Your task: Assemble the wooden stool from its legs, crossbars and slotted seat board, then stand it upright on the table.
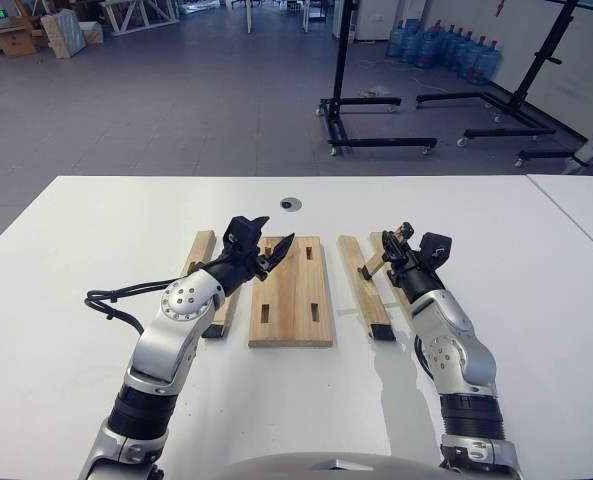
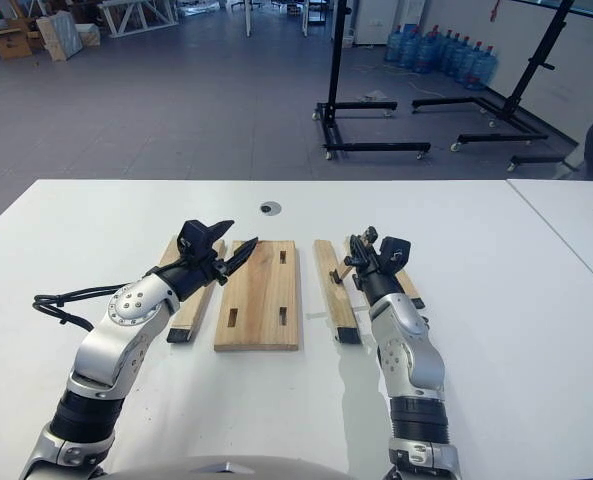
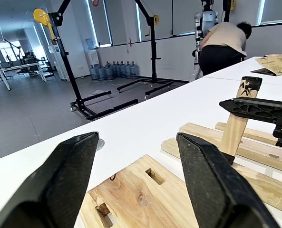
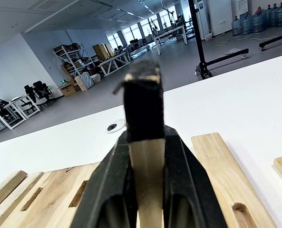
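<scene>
The slotted seat board lies flat mid-table, with rectangular slots showing. My left gripper hovers open over the board's far left corner; in the left wrist view its two black fingers spread wide above the board. My right gripper is shut on a wooden crossbar with a black end cap, held tilted up just right of the board. The same crossbar stands steeply in the left wrist view. More legs and crossbars lie left and right of the board.
The white table has a round cable hole beyond the board. A black cable loops off my left arm. A second table adjoins at the right. Black wheeled stands are on the floor behind.
</scene>
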